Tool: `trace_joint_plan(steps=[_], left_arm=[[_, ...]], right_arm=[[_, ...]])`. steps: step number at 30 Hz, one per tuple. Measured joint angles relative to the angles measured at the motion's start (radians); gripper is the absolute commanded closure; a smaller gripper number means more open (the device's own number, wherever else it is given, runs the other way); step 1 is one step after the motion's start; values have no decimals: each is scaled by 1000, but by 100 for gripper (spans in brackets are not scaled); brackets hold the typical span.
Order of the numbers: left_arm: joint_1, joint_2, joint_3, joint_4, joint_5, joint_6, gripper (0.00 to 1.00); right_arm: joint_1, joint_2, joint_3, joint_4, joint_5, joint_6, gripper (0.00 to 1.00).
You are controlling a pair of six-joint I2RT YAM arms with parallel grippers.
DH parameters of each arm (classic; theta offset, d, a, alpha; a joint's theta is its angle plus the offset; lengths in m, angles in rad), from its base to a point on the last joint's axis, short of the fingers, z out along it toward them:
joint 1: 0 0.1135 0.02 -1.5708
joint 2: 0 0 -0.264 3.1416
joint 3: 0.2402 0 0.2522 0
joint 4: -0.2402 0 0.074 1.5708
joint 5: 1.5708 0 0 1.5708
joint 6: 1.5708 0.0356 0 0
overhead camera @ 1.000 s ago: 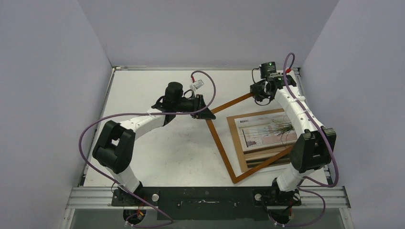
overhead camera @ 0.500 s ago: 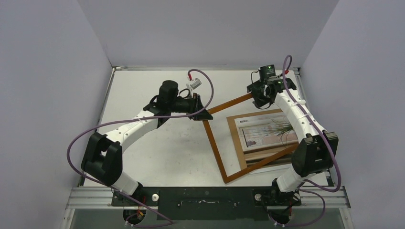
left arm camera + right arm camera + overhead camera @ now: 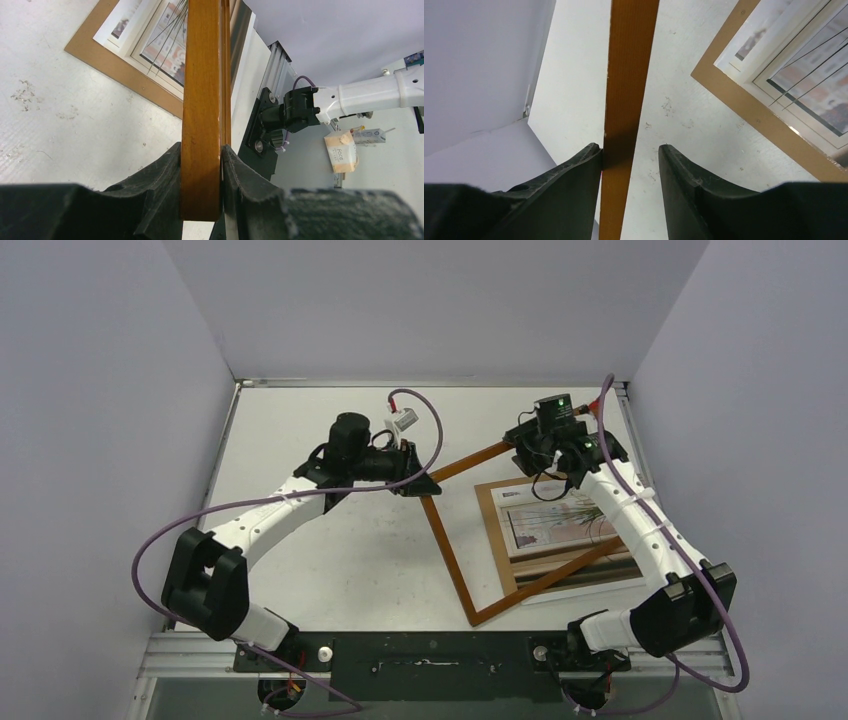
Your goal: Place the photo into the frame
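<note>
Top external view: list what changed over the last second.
The frame slid a little to the left, clamped in the left gripper, which moved with it. The right arm's elbow swung outward and nearer; the right gripper sits open around the far rail. The photo and brown backing panel stayed put.

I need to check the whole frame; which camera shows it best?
Top camera: the frame shows almost whole. Left wrist shows just one bar pinched in the left claw; right wrist, one bar inside the open right claw.
</note>
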State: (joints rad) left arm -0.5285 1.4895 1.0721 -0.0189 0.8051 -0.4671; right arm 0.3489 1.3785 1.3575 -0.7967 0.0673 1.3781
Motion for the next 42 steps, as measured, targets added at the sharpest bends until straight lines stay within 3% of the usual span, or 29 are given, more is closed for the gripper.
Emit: trace_joint_plan(steps=[9,12,15,18,20,22,27,32,37,42], left_arm=[[-1,-48,-41,16,-13,-5,100],[-3,-49,-41,19,-13,-5,100],[-6,-50,-41,21,-17,-6,100],[-5,-56,-45,23,-27,-11,87],[-5,-64,-49,23,-34,-17,72],[-6,-72,-52,23,-41,-21,54],[-6,-114,-52,22,-50,-8,29],[-6,-195,-21,-4,-49,-6,17],[-6,-311,54,-36,-61,2,12],[-3,-434,142,-106,-170,19,3]], right_arm=[[13,-12,-34,66,23,50,52],[18,-6,-34,93,30,60,57],[26,8,-35,117,32,71,69],[37,19,-37,115,43,77,84],[42,20,-38,118,52,92,92],[49,18,-38,119,64,95,96],[79,0,-38,76,135,105,99],[128,-84,-10,-8,237,121,99],[166,-141,92,-46,310,98,99],[177,-125,190,-38,316,11,100]])
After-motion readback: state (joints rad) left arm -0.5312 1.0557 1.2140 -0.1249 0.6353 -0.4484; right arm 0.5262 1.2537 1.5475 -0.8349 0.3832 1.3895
